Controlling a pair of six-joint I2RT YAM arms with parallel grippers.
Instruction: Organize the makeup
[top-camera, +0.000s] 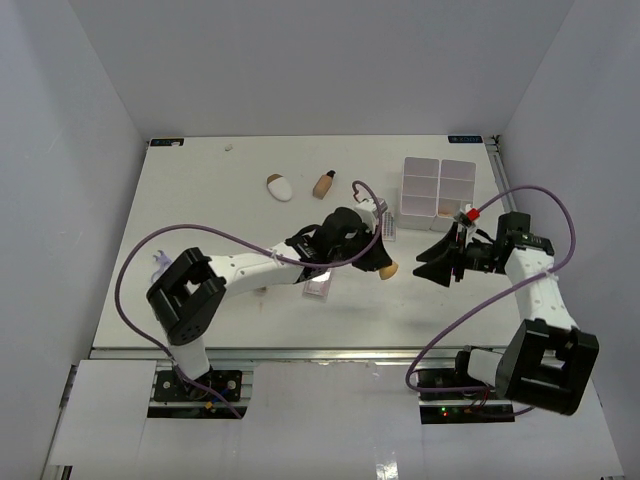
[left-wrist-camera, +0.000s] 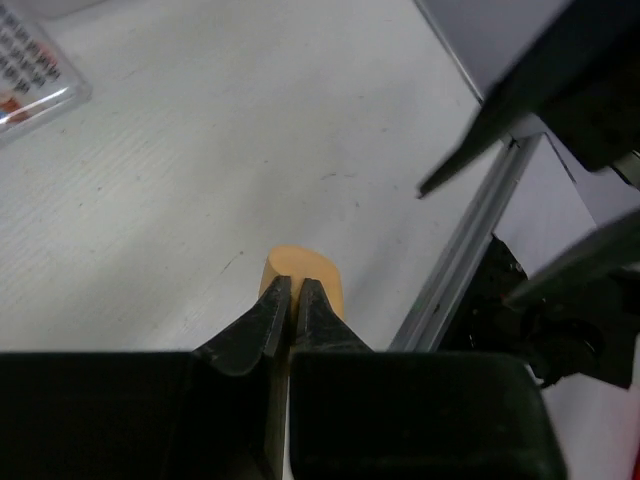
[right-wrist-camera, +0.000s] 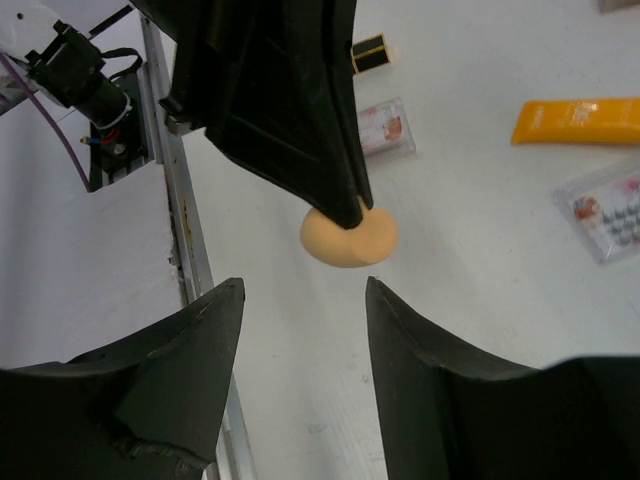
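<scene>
We see the left claw (left-wrist-camera: 294, 292) clenched on a tan sponge (left-wrist-camera: 302, 264). Its two fingertips stand almost together and pinch the sponge's upper side, so the round body of the sponge sticks out just beyond and below the tips. From the right wrist view the sponge (right-wrist-camera: 347, 243) hangs at the very end of this claw, well above the white worktop (right-wrist-camera: 480, 320). It does not touch the surface.

The right claw (right-wrist-camera: 304, 290) is released, its fingers wide apart with nothing between them. It points at the sponge from near, but does not touch it.

In the top view the sponge (top-camera: 387, 268) is near the middle of the worktop, between the two claws. An orange tube (right-wrist-camera: 575, 120) and a clear palette (right-wrist-camera: 603, 208) lie further off.
</scene>
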